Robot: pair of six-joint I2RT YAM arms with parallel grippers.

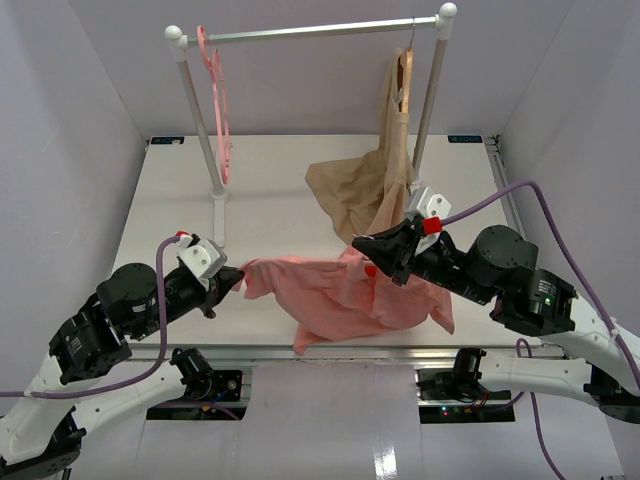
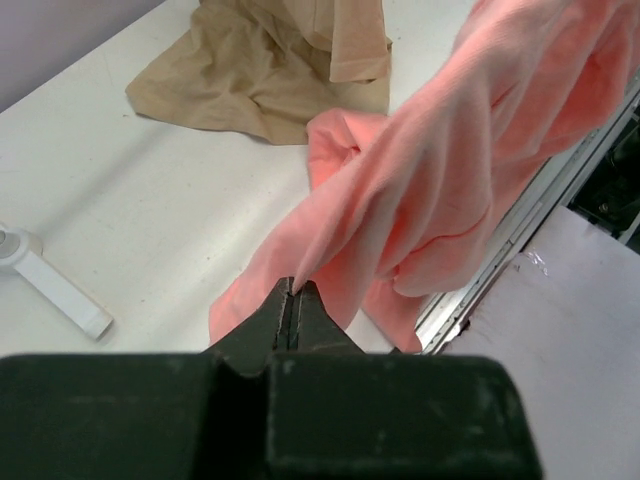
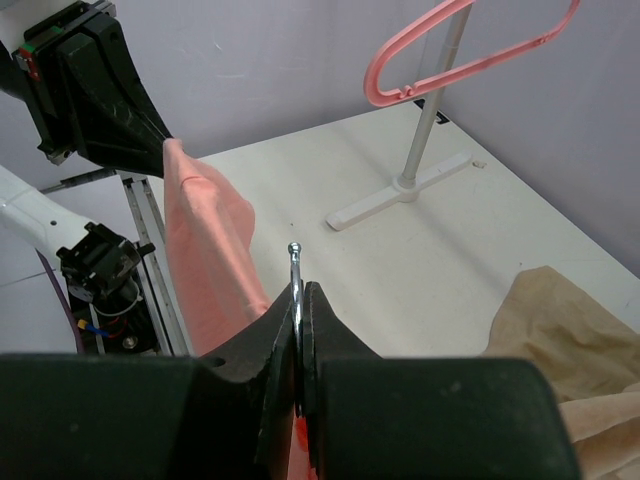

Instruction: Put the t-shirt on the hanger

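In the lower centre, the left tool (image 1: 238, 277) pinches an edge of the pink t-shirt (image 1: 330, 300) while the right tool (image 3: 300, 292) is clamped on the metal hook of the hanger (image 3: 295, 268), whose body is hidden, so the dressing seems unfinished.

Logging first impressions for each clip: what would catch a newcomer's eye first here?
A salmon t-shirt stretches between both grippers by the table's near edge: left gripper pinching its edge, right gripper clamping a hanger hook. Behind, a beige garment droops from the rack onto the table.
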